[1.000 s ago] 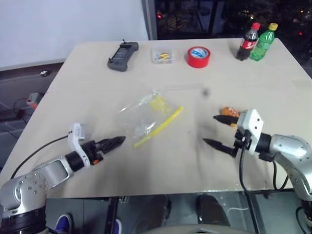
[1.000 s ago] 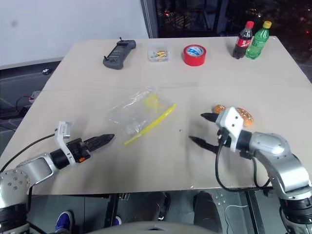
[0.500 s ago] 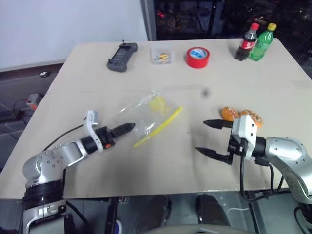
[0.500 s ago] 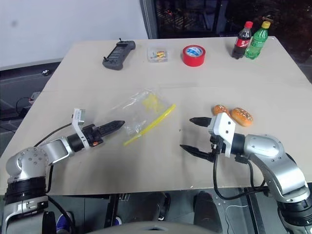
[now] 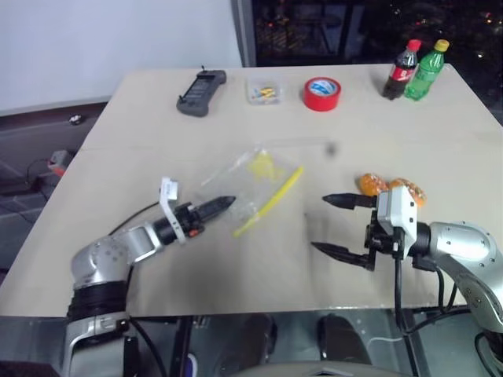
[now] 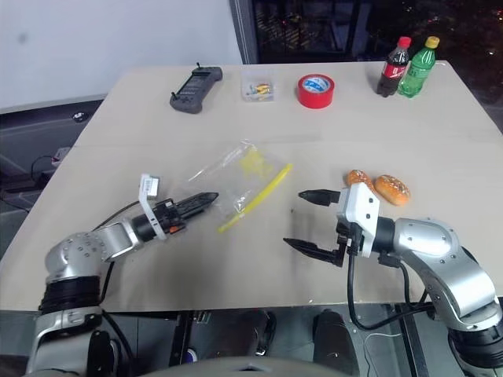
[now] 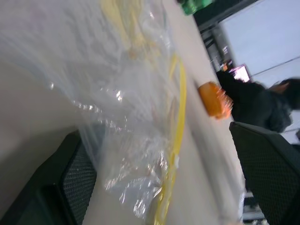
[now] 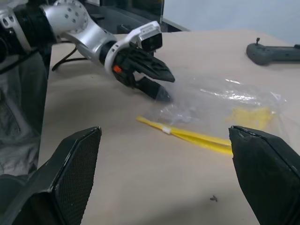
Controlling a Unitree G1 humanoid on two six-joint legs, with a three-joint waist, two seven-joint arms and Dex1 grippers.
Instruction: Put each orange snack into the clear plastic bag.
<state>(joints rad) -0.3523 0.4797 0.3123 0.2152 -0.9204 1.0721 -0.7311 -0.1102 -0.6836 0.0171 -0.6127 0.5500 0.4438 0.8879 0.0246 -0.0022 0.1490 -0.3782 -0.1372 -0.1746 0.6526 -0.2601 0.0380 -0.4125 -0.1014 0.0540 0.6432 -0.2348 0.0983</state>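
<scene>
In your head views the bag (image 5: 250,182) lies at the middle of the desk (image 5: 157,118), its yellow strip (image 5: 269,201) running along the edge toward the frame's right. The left pincer (image 5: 225,203) sits at centre-left, its tips at the bag's lower left corner, touching or just above the film; you cannot tell which. From here its fingers look nearly together, but the left wrist view shows one dark finger (image 7: 56,187) at each lower corner with the crinkled film between them, so it is spread and grips nothing.

The right pincer (image 5: 328,225) is at centre-right, fingers wide apart and empty. Both snacks (image 5: 372,184) (image 5: 412,192) lie side by side just behind it, right of centre; the white wrist housing partly covers the nearer one in the left eye view, while the right eye view shows only the right one whole.

The right wrist view gives you the left pincer from the side, pressing at the bag's edge, with the strip nearer the camera.

Along the top of the head views stand a remote (image 5: 200,81), a clear box (image 5: 262,90), red tape (image 5: 321,93) and two bottles (image 5: 415,68).
</scene>
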